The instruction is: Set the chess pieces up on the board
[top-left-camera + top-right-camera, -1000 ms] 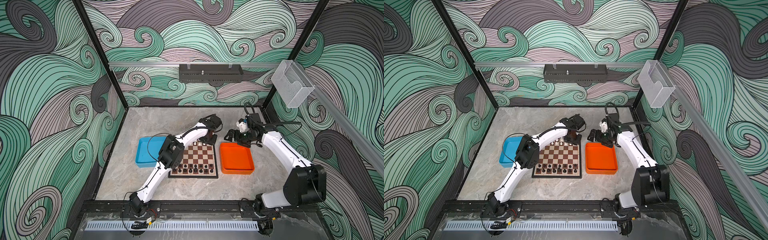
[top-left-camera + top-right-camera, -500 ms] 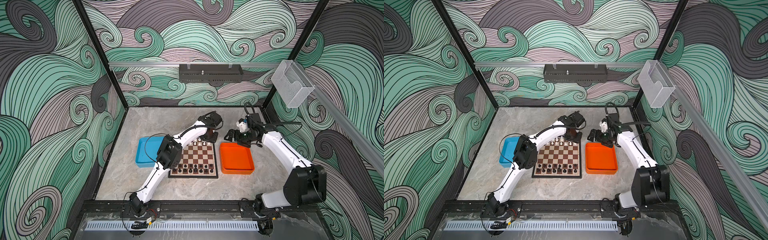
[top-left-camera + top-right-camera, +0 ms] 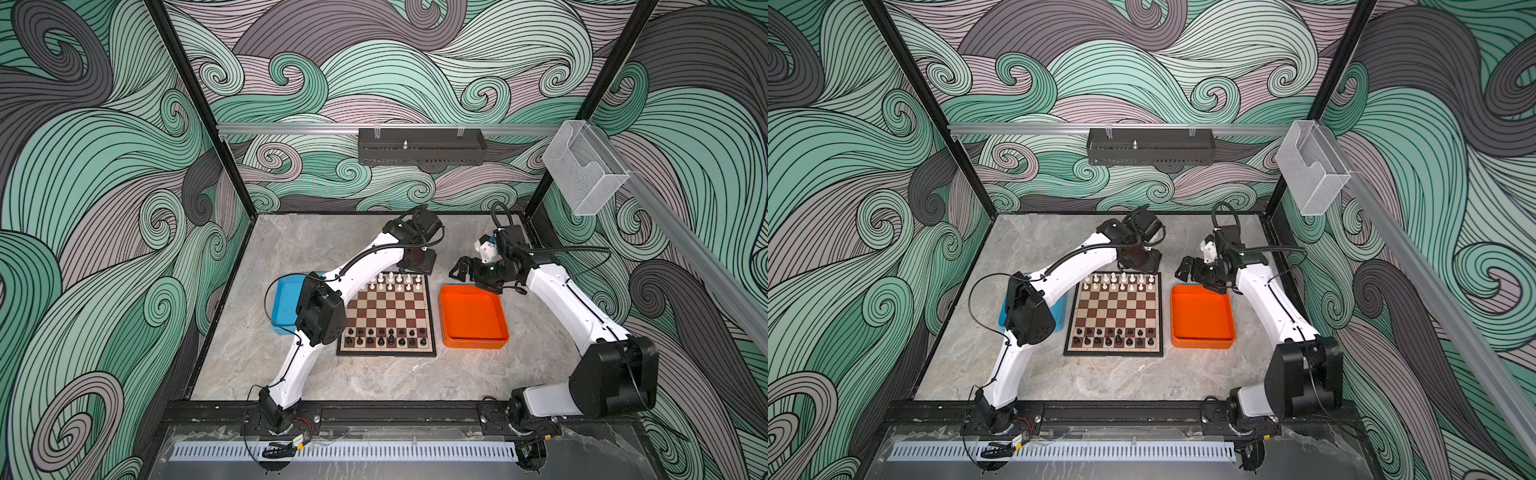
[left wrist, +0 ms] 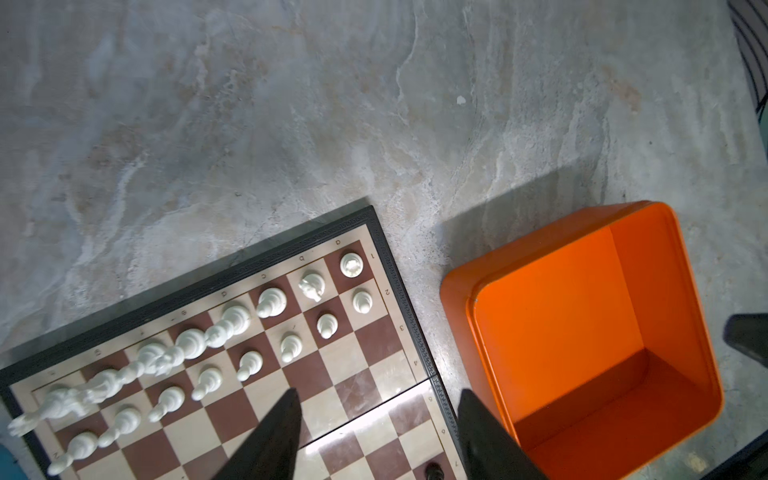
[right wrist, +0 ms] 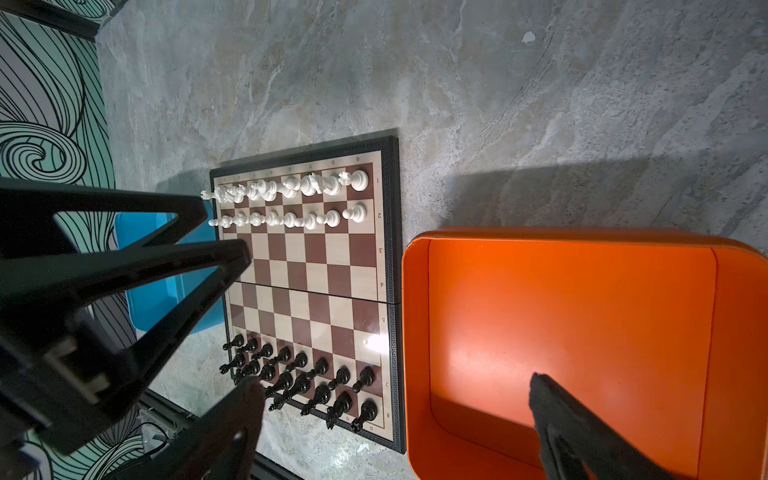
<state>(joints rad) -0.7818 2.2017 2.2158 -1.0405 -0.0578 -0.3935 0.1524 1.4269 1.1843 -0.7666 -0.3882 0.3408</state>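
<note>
The board (image 3: pixel 386 307) (image 3: pixel 1115 309) lies mid-table. White chess pieces (image 3: pixel 395 282) (image 4: pixel 270 301) (image 5: pixel 291 185) fill its two far rows and black ones (image 3: pixel 386 336) (image 5: pixel 316 374) its two near rows. My left gripper (image 3: pixel 417 266) (image 4: pixel 378 399) hangs open above the board's far right corner with nothing between its fingers. Past the far end of the orange tray, my right gripper (image 3: pixel 459 270) (image 5: pixel 392 382) is wide open and holds nothing.
An orange tray (image 3: pixel 473 320) (image 3: pixel 1202 316) (image 4: pixel 582 332) sits right of the board with nothing in it. A blue tray (image 3: pixel 286 303) (image 5: pixel 166 291) lies left of the board, partly under my left arm. Marbled grey tabletop surrounds them, with patterned walls close behind.
My left jaws have opened wider, and the left wrist has lifted back from the board's far right corner. The right arm has not moved.
</note>
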